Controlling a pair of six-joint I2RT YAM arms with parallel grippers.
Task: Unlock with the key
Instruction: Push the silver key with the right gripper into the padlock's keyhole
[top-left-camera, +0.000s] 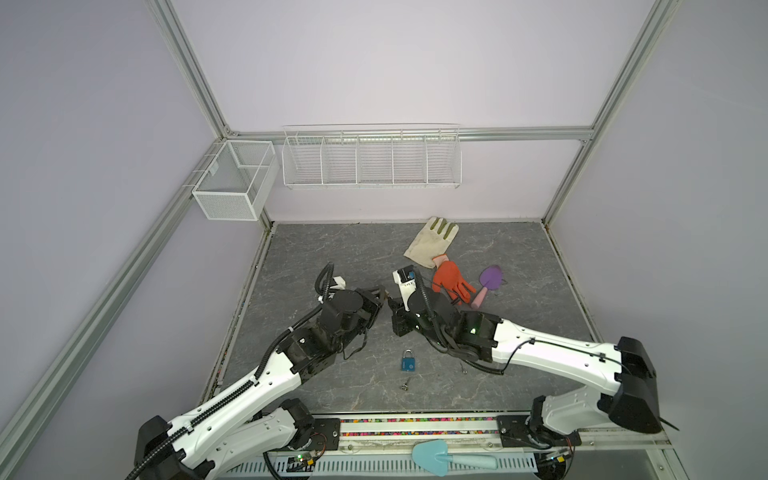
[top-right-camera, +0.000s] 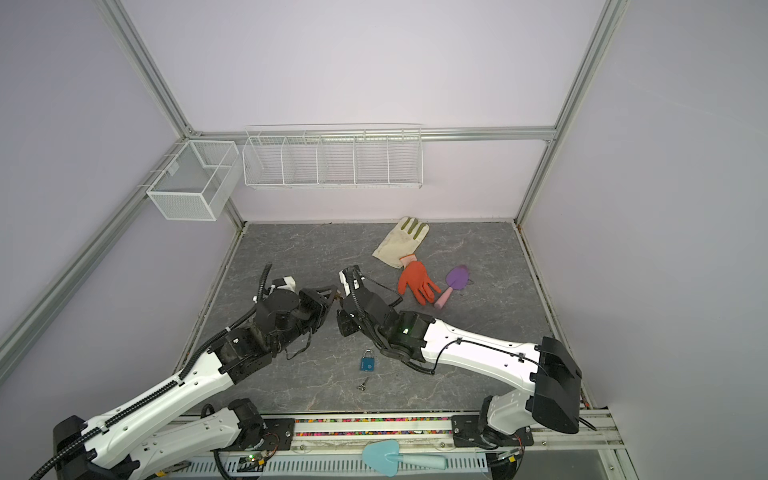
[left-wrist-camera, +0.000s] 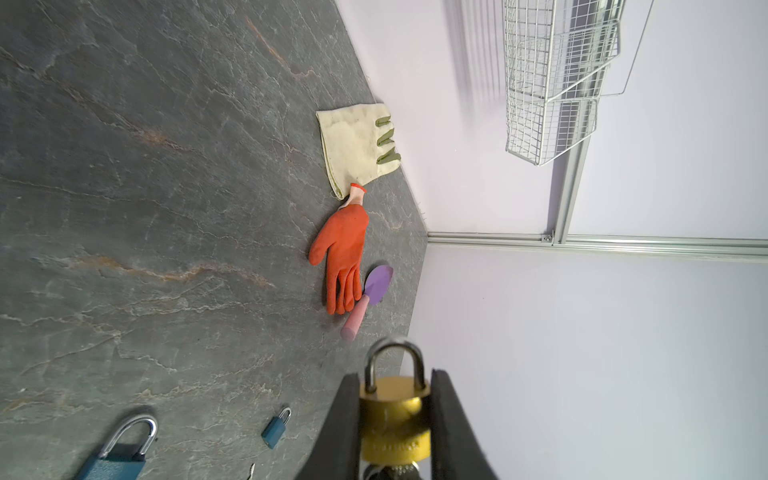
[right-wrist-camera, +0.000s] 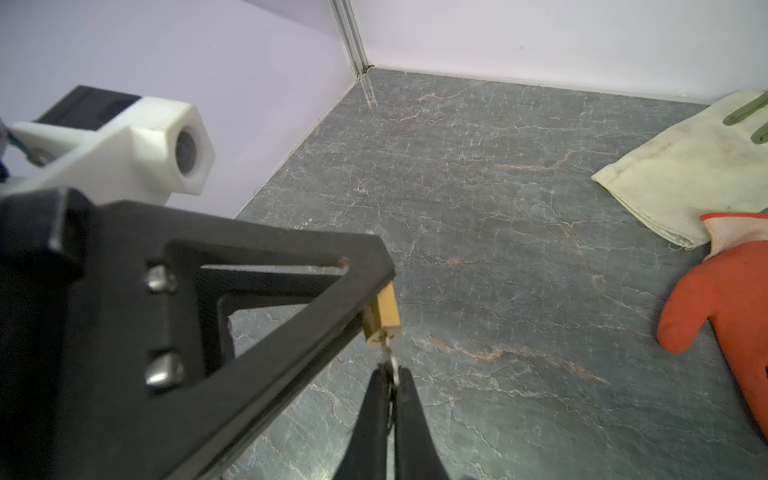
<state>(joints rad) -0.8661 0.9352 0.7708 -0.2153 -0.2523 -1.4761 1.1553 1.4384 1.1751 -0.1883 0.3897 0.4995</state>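
A brass padlock (left-wrist-camera: 395, 419) is clamped by its body between the black fingers of my left gripper (left-wrist-camera: 395, 374), and its steel shackle sits down in the body. It is held above the table near the middle. My right gripper (right-wrist-camera: 390, 372) is shut on a small silver key (right-wrist-camera: 388, 357), whose blade is in the keyhole at the padlock's (right-wrist-camera: 383, 313) bottom. In both top views the left gripper (top-left-camera: 384, 293) (top-right-camera: 334, 293) and the right gripper (top-left-camera: 391, 302) meet tip to tip, and the padlock is nearly hidden between them.
A blue padlock (top-left-camera: 409, 360) (left-wrist-camera: 275, 428) and a loose key (top-left-camera: 405, 384) lie near the front. A smaller blue padlock (left-wrist-camera: 120, 449) shows only in the left wrist view. Behind to the right lie a cream glove (top-left-camera: 432, 243), an orange glove (top-left-camera: 451, 280) and a purple trowel (top-left-camera: 488, 282). Wire baskets (top-left-camera: 372, 158) hang on the back wall.
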